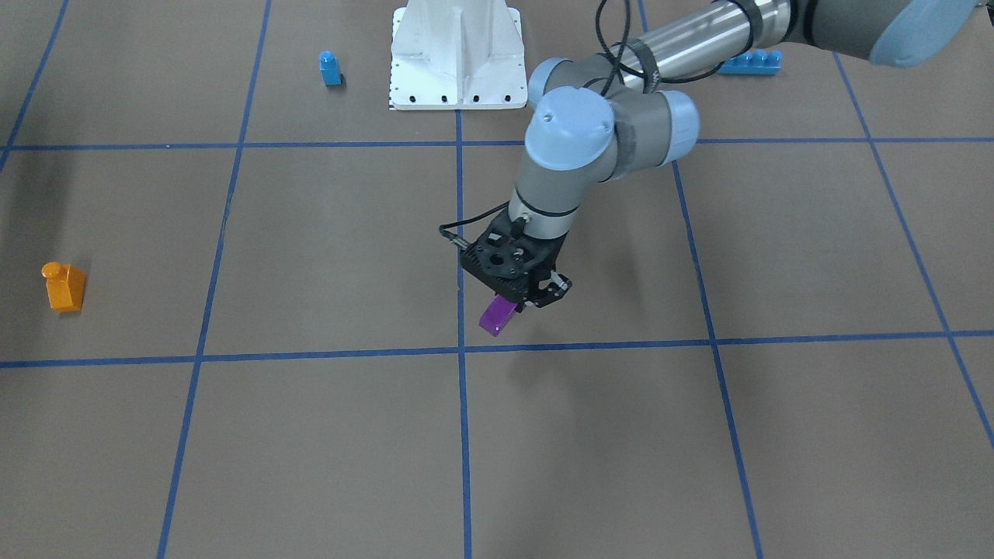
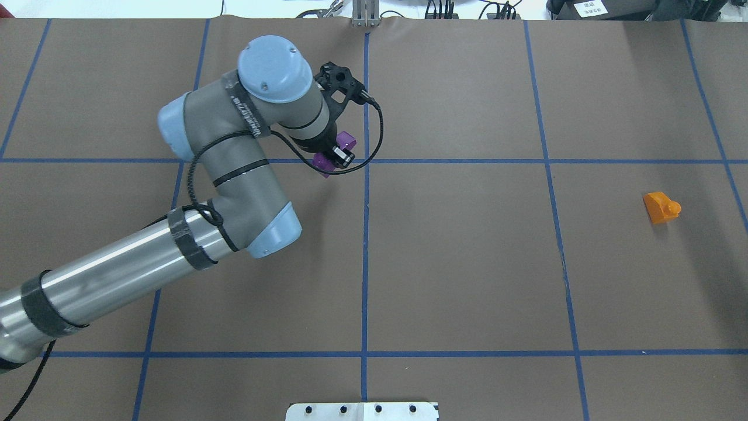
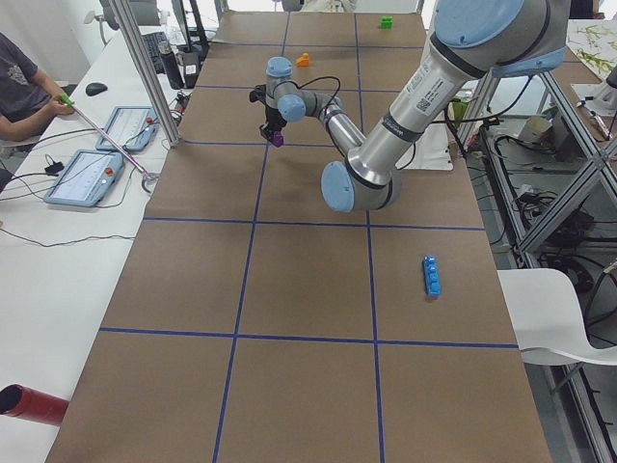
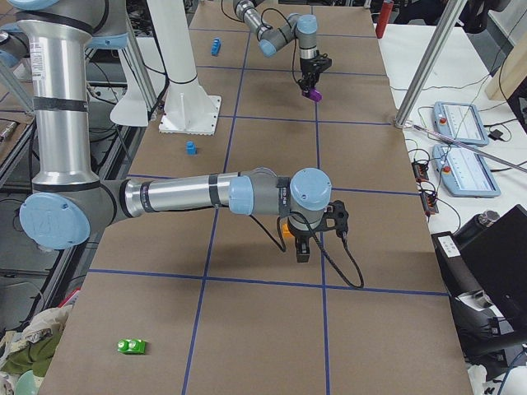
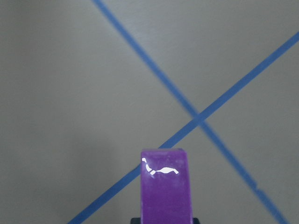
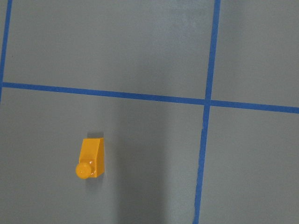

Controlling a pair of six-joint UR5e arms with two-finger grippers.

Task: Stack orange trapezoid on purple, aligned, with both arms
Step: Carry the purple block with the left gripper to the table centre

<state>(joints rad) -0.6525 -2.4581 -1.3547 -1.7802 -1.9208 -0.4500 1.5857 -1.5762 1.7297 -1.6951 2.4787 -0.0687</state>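
Left claw (image 1: 519,303) clamped on purple block (image 1: 497,315), held off desk (image 1: 311,435) near middle. Orange block (image 1: 64,286) lies by right edge. Right claw (image 4: 301,252) near it, fingers apart.

Left gripper (image 1: 519,301) clamping purple (image 1: 497,316), right gripper (image 4: 301,253) downward

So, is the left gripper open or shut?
Shut: the left gripper clamps the purple block, which juts out below it.

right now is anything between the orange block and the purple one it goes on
Nothing visible. Only bare table lies between the orange trapezoid and the purple, which the left gripper holds near the middle grid crossing. The small blue block and long blue brick sit by the robot's base, off that line.
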